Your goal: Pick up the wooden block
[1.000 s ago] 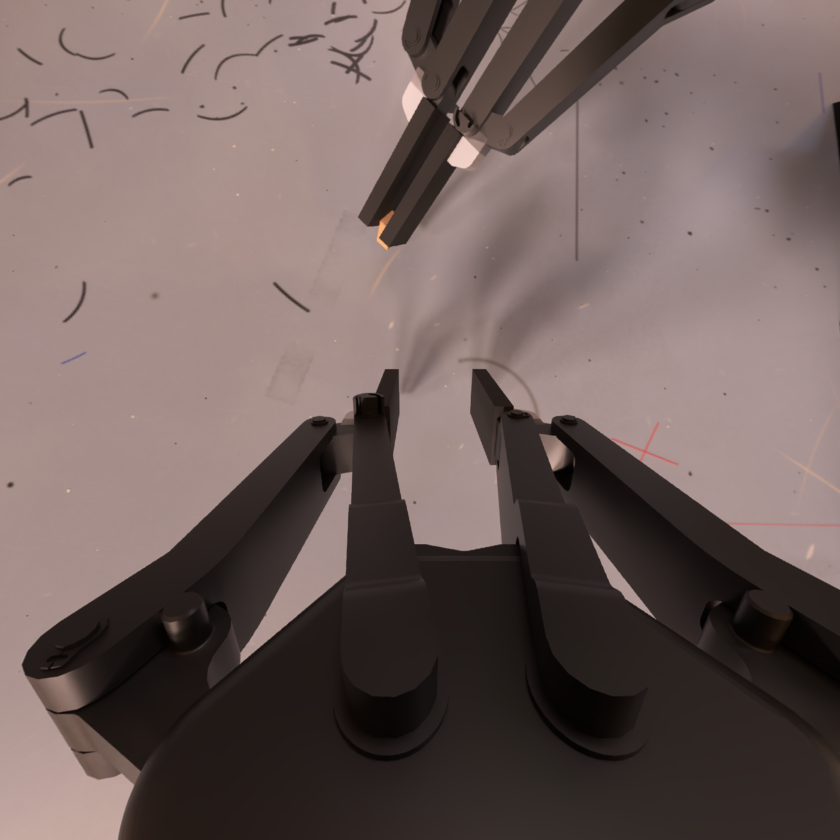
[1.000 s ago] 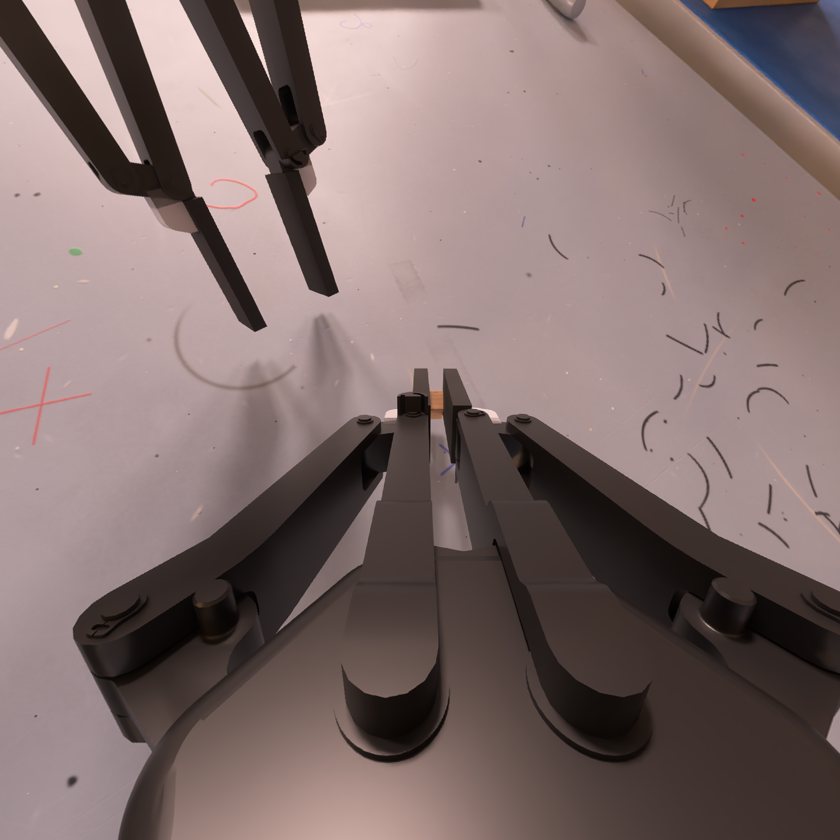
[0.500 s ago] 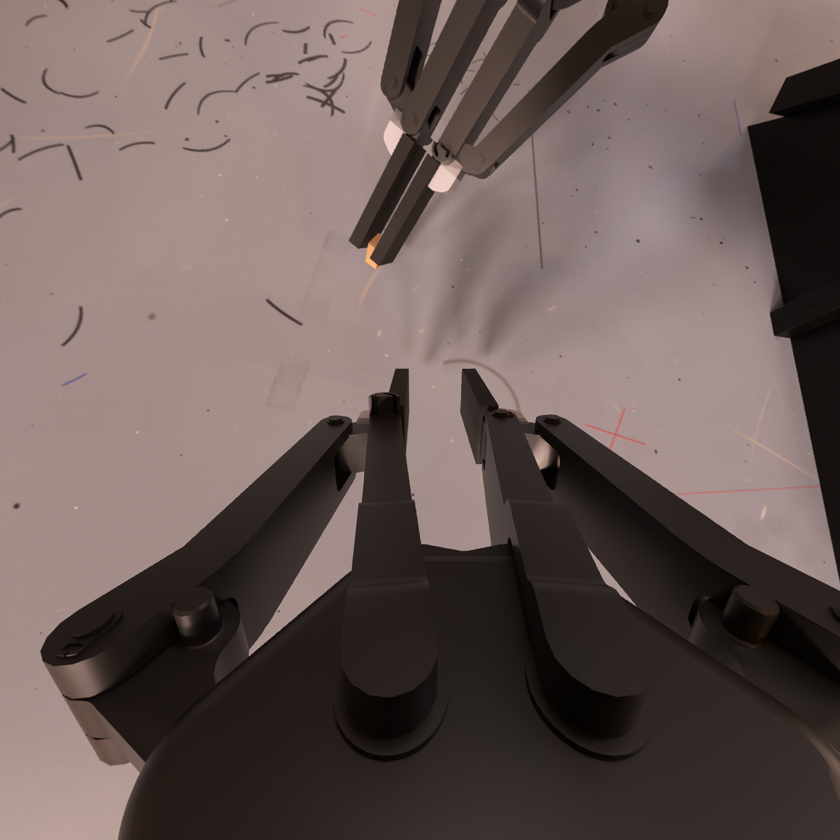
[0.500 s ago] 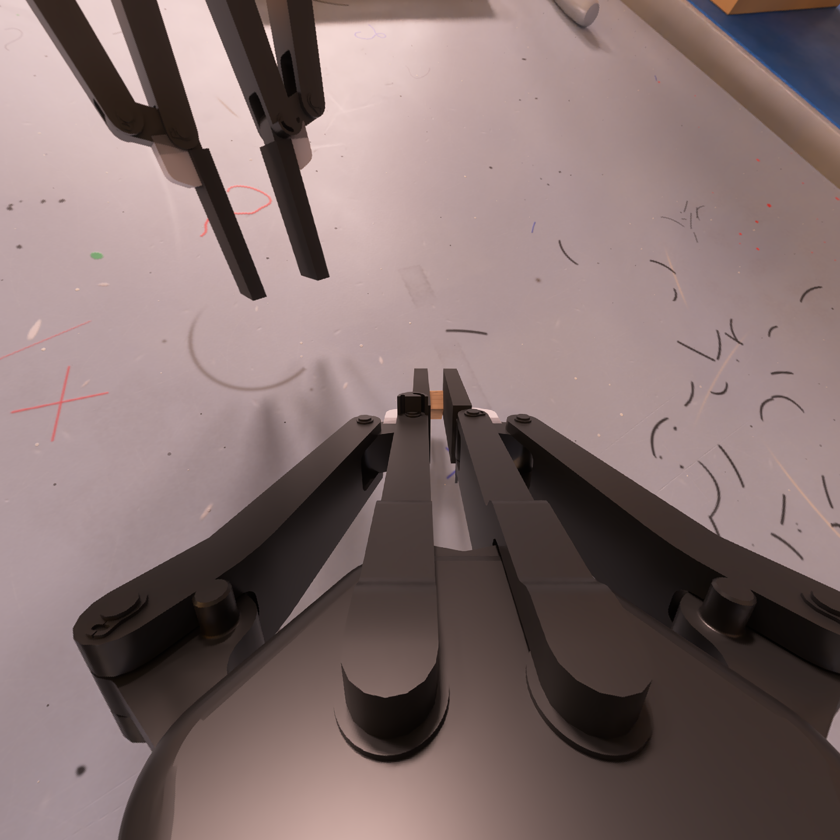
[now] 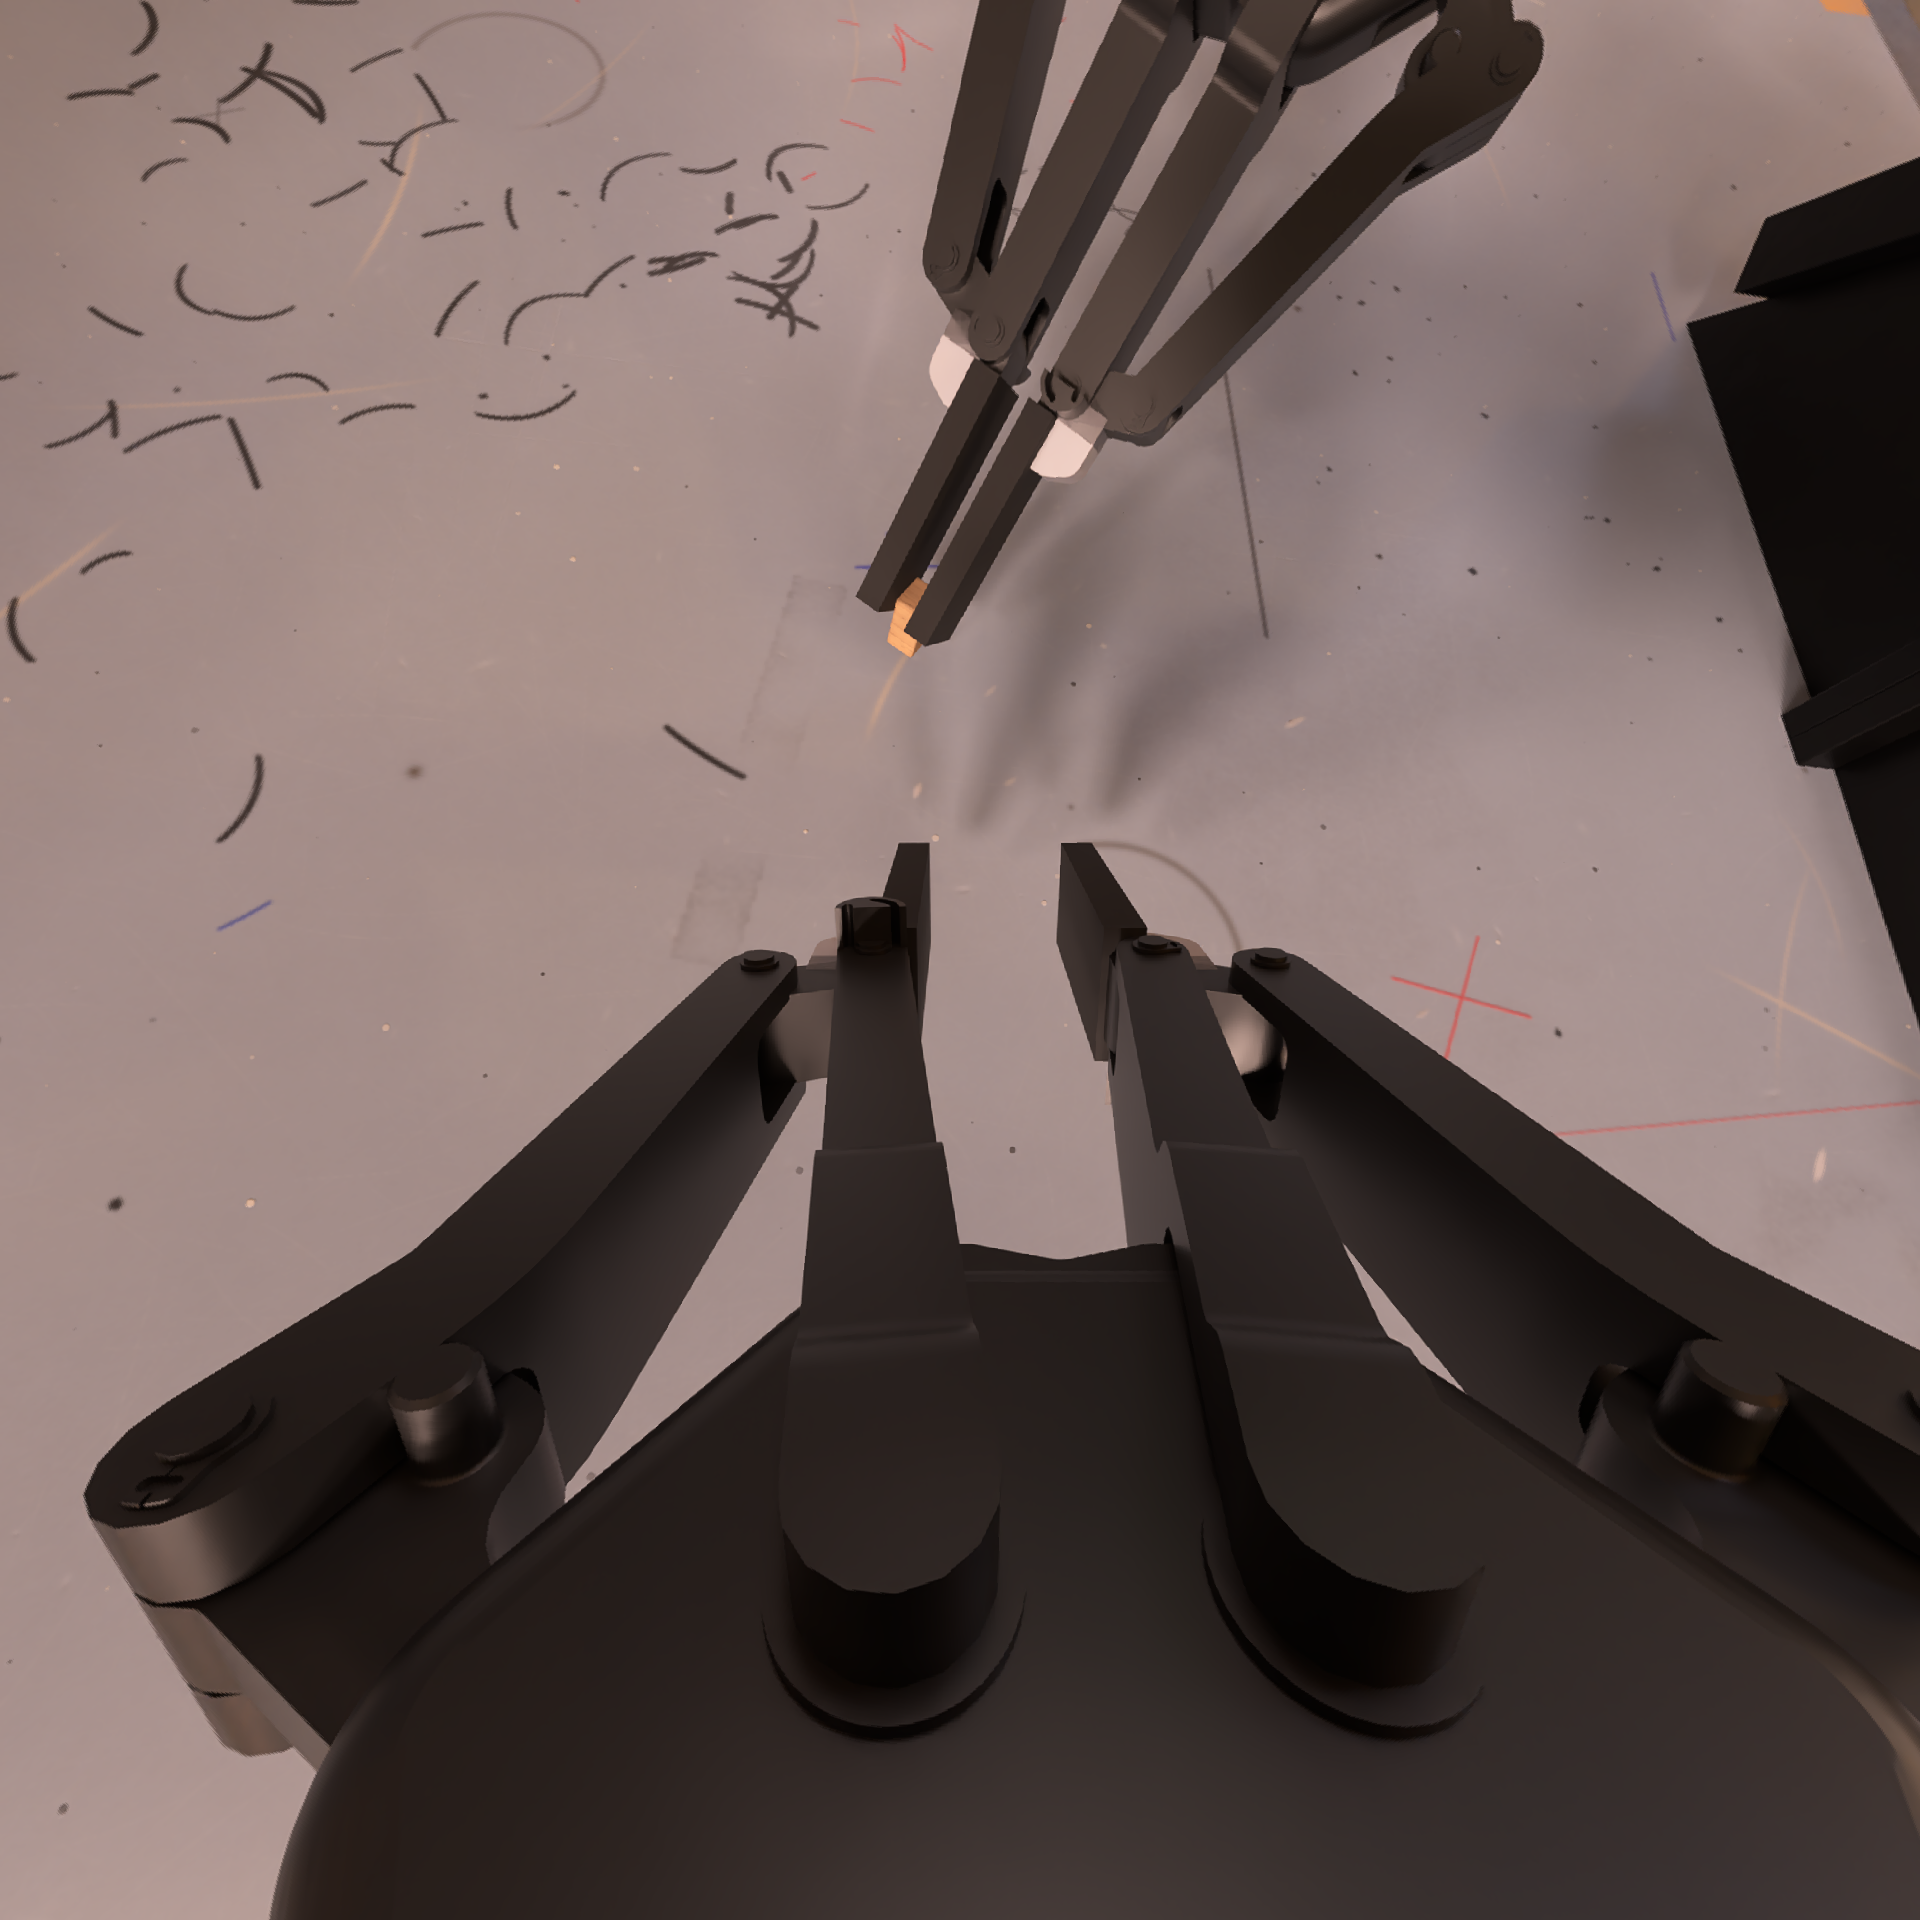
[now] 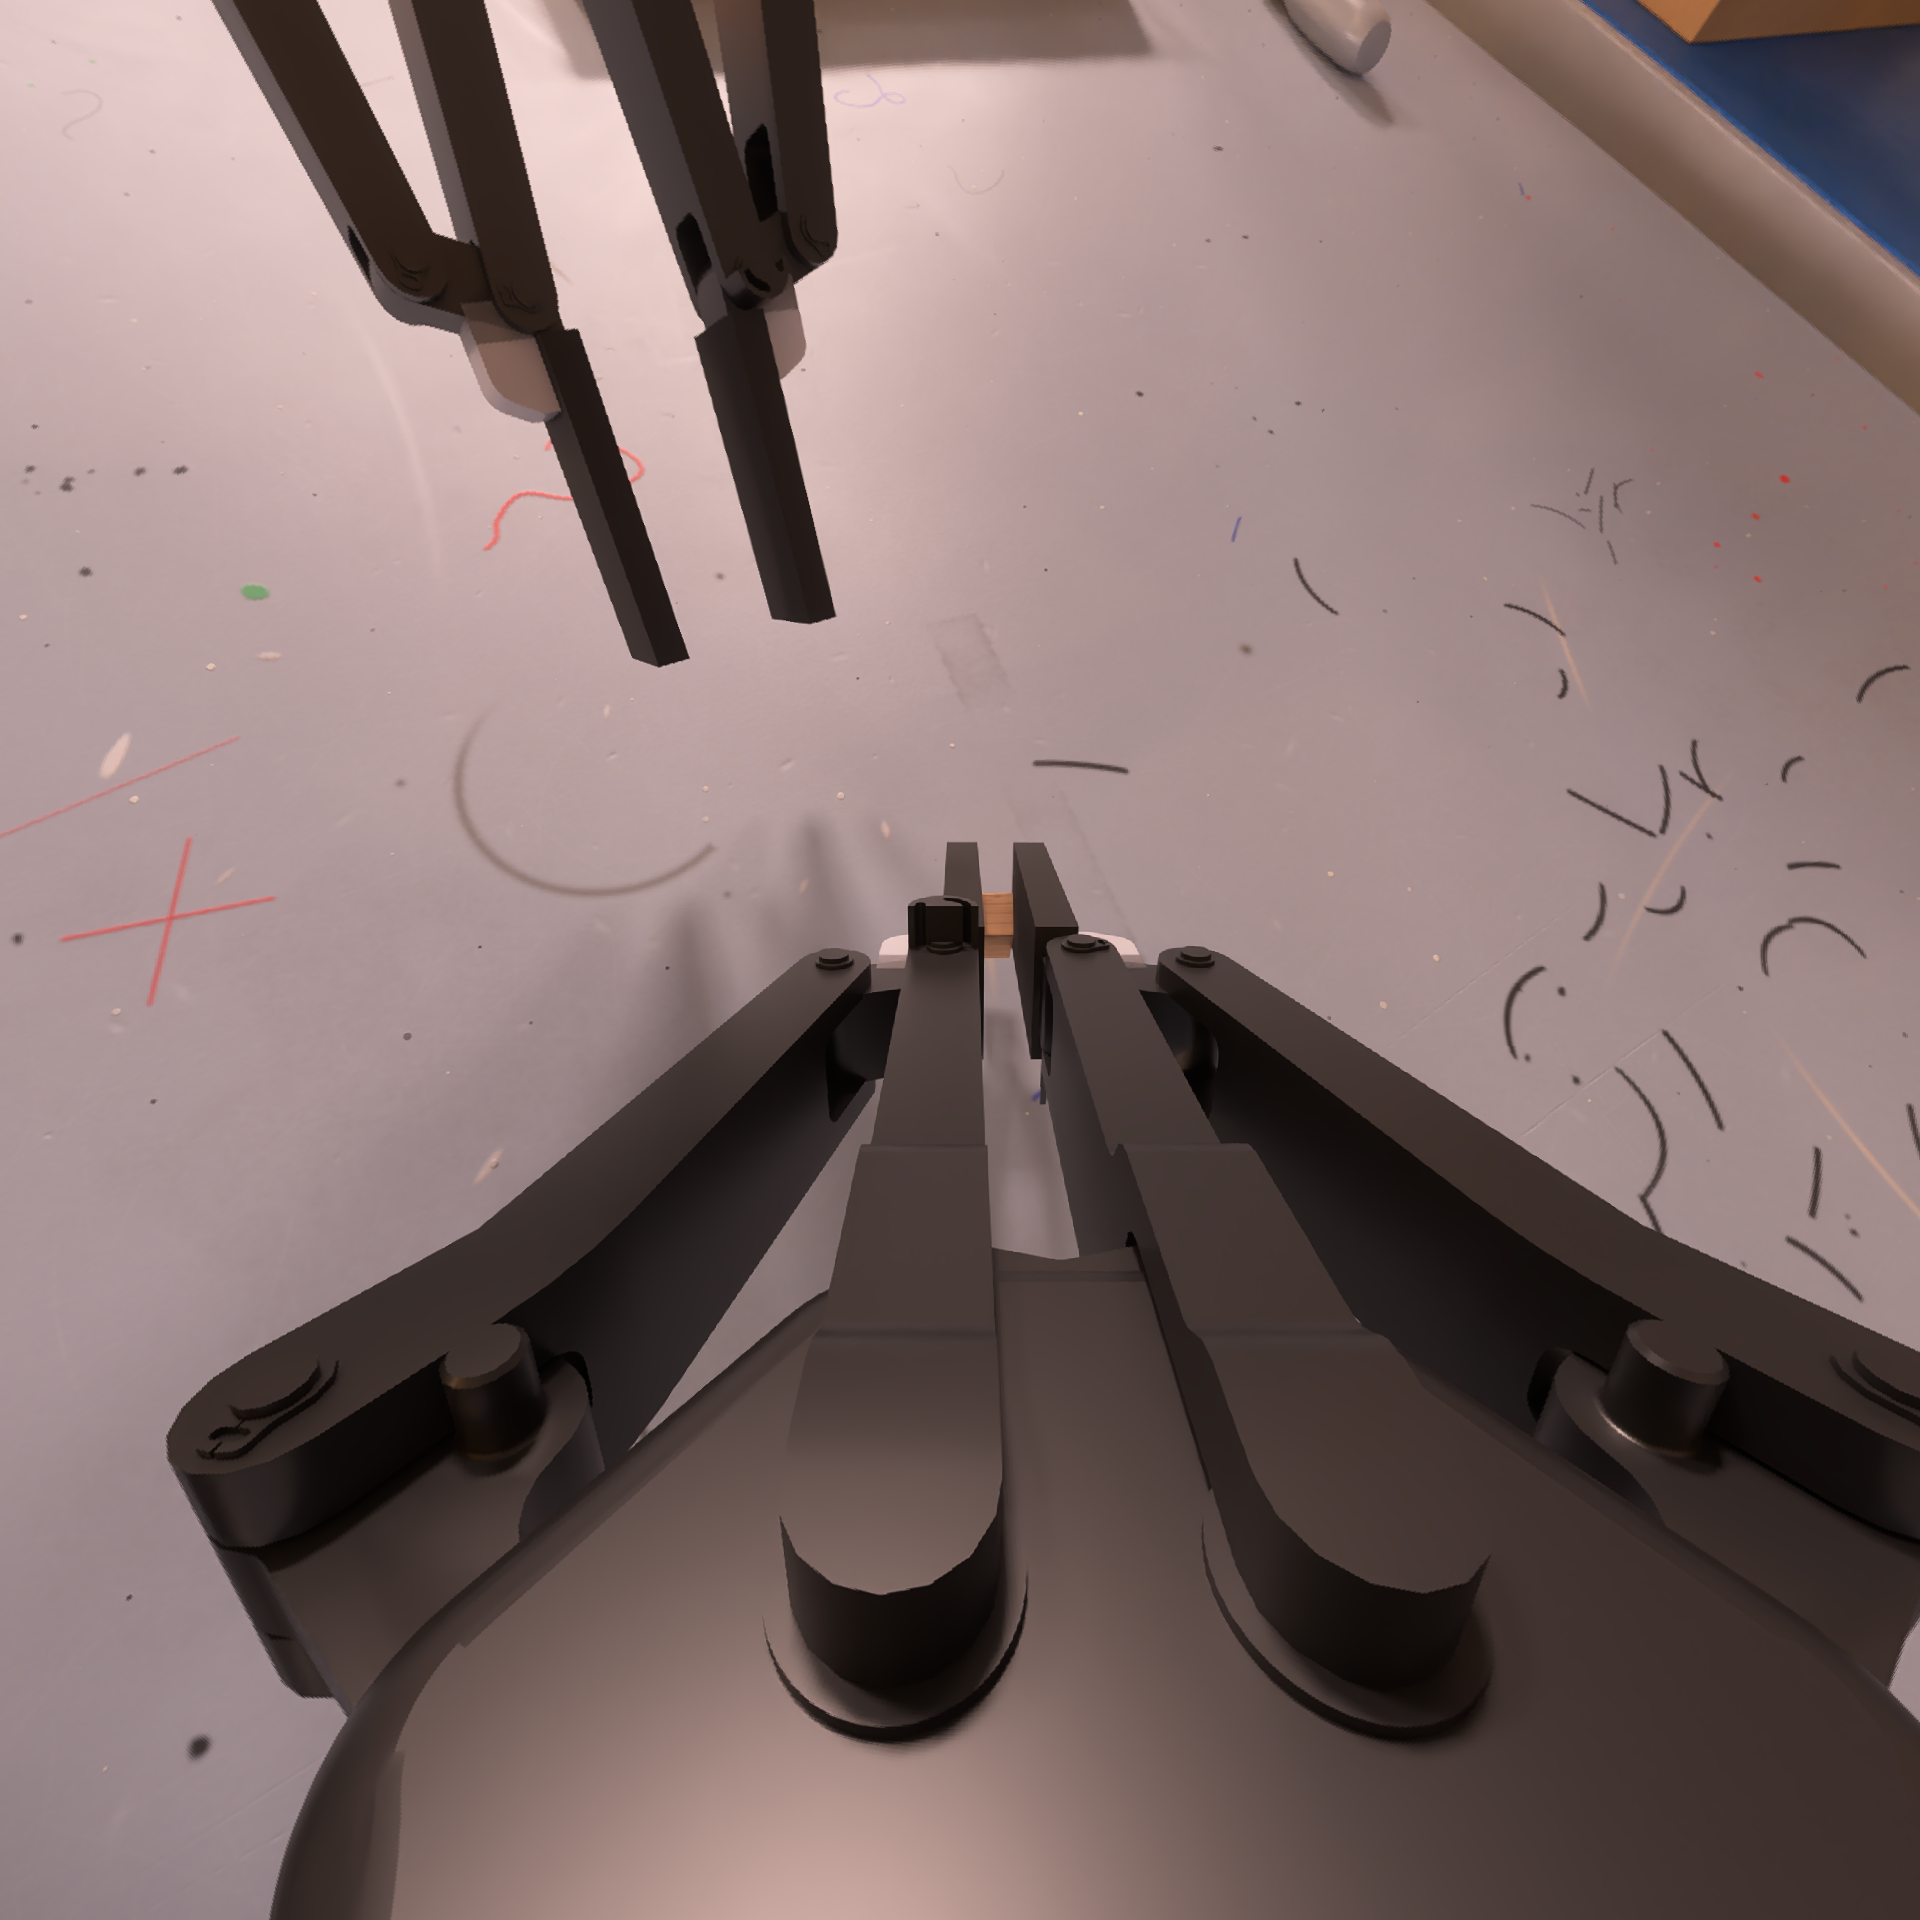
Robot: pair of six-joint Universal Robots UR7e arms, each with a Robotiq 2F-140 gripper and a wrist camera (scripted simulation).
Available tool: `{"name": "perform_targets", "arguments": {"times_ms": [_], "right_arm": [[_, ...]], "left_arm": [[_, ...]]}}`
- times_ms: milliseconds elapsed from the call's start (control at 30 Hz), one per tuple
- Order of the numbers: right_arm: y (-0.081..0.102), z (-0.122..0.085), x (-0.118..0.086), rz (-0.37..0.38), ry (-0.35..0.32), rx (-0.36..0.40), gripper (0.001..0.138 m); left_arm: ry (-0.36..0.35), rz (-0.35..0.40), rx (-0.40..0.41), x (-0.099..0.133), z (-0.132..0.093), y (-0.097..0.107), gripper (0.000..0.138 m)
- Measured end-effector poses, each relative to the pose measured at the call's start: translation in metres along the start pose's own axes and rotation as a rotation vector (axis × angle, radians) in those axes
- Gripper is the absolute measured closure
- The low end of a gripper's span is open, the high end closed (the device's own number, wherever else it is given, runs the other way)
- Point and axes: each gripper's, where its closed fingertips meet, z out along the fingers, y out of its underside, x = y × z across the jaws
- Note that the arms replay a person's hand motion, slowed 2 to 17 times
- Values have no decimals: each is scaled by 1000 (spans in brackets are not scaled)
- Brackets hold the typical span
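The small wooden block [image 6: 998, 923] sits clamped between the fingertips of my right gripper [image 6: 997, 878], held above the grey table [image 6: 1247, 416]. In the left wrist view the right gripper [image 5: 914, 613] hangs ahead with the orange block [image 5: 906, 621] poking out at its tips. My left gripper [image 5: 992, 862] is open and empty, hovering over the table short of the block. It also shows in the right wrist view [image 6: 732, 634] at upper left, jaws apart.
The table is marked with black scribbles [image 5: 520, 301], a red cross [image 6: 166, 920] and a drawn arc [image 6: 582, 831]. A black box-like body [image 5: 1829, 499] stands at the right edge. A table rim with blue floor beyond [image 6: 1714, 208] and a grey cylinder [image 6: 1335, 31] lie far right.
Both grippers have risen a little from the table and drawn slightly closer together. The right gripper stays shut on the block; the left stays open.
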Motion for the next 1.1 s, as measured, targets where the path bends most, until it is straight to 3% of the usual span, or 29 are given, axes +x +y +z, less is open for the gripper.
{"name": "perform_targets", "arguments": {"times_ms": [567, 867, 1100], "right_arm": [[-1, 0, -2, -2, -7, 8, 130], [-2, 0, -3, -1, -14, 14, 130], [-2, 1, -4, -2, -16, 15, 130]], "left_arm": [[44, 98, 43, -9, 23, 4, 89], [76, 141, 77, -3, 30, 1, 88], [52, 161, 64, -3, 31, 2, 89]]}}
